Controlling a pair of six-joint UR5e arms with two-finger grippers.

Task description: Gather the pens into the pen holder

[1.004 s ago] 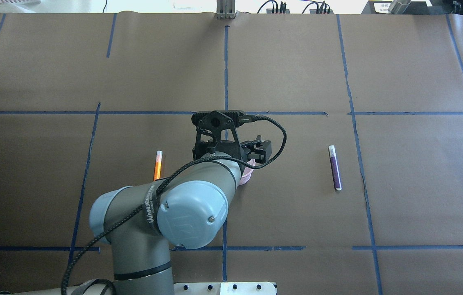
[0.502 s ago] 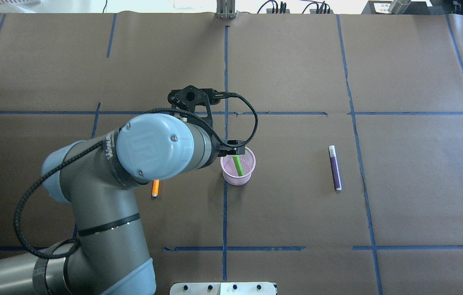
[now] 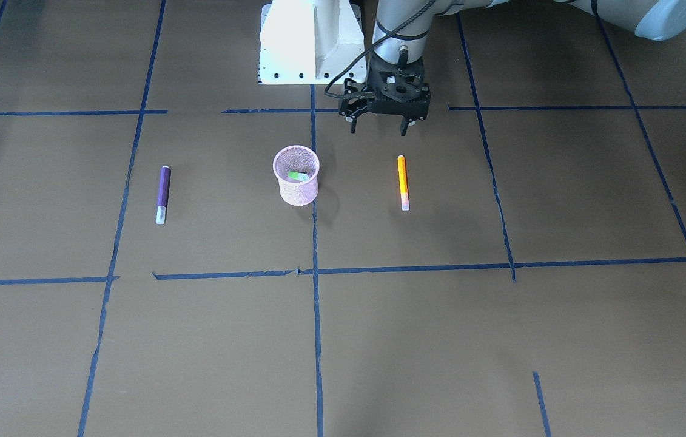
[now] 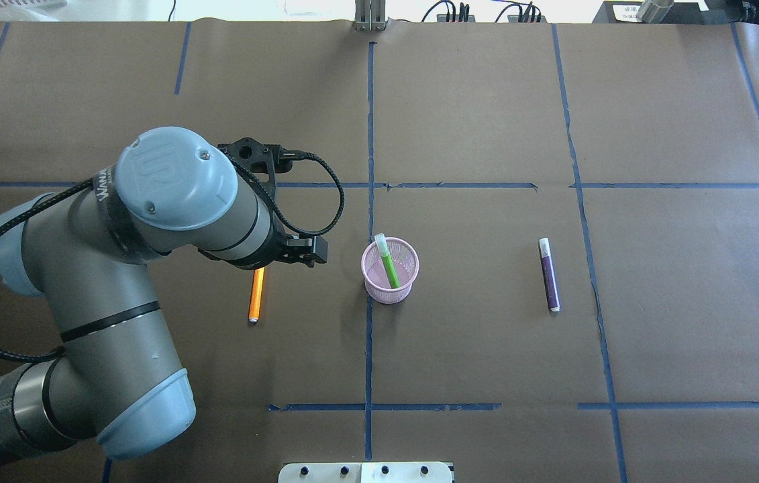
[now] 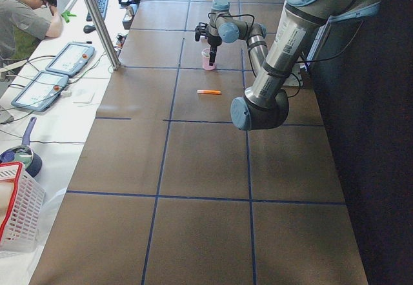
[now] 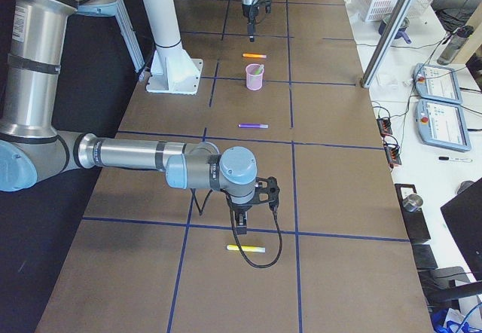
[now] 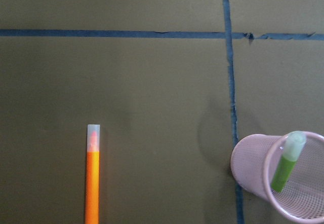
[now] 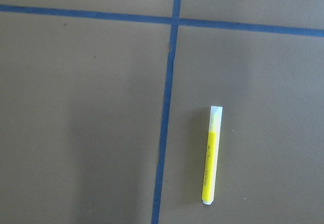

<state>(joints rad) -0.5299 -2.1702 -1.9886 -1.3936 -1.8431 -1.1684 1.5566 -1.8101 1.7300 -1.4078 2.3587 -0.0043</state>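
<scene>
Near the middle of the counter [image 4: 486, 100], on a blue tape line [image 4: 369, 349], the pink pen holder [image 4: 390, 288] stands upright. The green pen [image 4: 390, 268] leans inside it, pale end at the rim. On the robot's left of it, the left gripper [image 3: 379, 124] hangs raised by the orange pen [image 4: 256, 298], jaws spread and holding nothing. That pen lies flat, well apart from the holder. The purple pen [image 4: 549, 275] lies flat on the holder's other side, with bare paper between. Toward the counter's right end, the right gripper [image 6: 239, 226] hangs over a yellow pen [image 8: 210, 155]; I cannot tell how its jaws stand.
</scene>
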